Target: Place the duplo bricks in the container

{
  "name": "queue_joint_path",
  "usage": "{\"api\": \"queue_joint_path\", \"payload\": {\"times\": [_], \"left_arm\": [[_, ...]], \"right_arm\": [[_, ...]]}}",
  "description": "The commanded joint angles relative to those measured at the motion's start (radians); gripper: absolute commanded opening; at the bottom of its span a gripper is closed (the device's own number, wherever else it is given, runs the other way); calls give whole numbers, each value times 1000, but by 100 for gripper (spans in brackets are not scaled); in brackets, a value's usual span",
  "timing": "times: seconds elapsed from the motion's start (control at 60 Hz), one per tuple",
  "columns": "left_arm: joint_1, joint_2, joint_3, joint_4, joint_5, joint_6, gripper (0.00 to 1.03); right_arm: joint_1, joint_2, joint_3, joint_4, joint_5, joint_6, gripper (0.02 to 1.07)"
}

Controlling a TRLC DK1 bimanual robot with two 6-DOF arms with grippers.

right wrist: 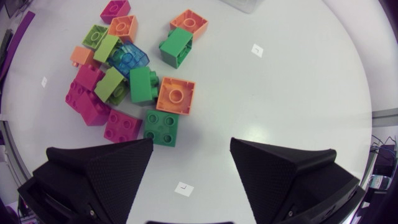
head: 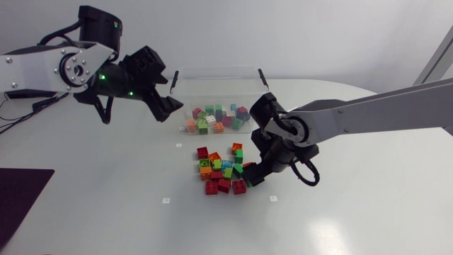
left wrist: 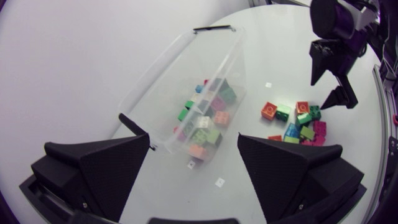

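Observation:
A clear plastic container (head: 212,79) stands at the back middle of the table, with several coloured duplo bricks (head: 216,119) on its floor. My left gripper (head: 170,106) hangs open and holds nothing, just left of the container's near corner. In the left wrist view the container (left wrist: 168,81) lies ahead of the left gripper (left wrist: 193,168). A loose pile of bricks (head: 221,170) lies in front of the container. My right gripper (head: 249,175) is low at the pile's right edge and open. A dark green brick (right wrist: 161,127) and an orange brick (right wrist: 175,94) lie just ahead of the right gripper (right wrist: 191,168), with nothing between its fingers.
Small white markers (head: 165,200) dot the tabletop. A dark mat (head: 21,198) covers the front left corner. My right arm (head: 368,113) crosses the table's right side toward the pile.

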Motion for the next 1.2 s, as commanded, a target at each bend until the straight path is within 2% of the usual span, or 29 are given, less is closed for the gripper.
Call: {"api": "queue_joint_path", "payload": {"times": [0.0,0.25,0.317,0.433,0.65,0.95,1.183], "left_arm": [[-12,-62,-89,-11,-4,55,99],[-26,-132,-273,-34,-2,161,99],[-41,-135,-313,-32,-4,167,99],[-79,-135,-367,-31,-4,178,99],[-148,-92,-414,6,-19,179,98],[-213,36,-410,114,-30,172,98],[-244,110,-411,150,-28,170,96]], "right_arm": [[24,38,-8,-10,-12,-12,90],[54,102,36,-13,-12,-9,86],[53,126,56,-13,-12,-9,79],[50,153,79,-11,-12,-7,74],[50,196,107,-2,-12,-6,44],[5,80,47,-22,-14,-29,42],[-69,-44,85,-90,-20,-59,42]]}}
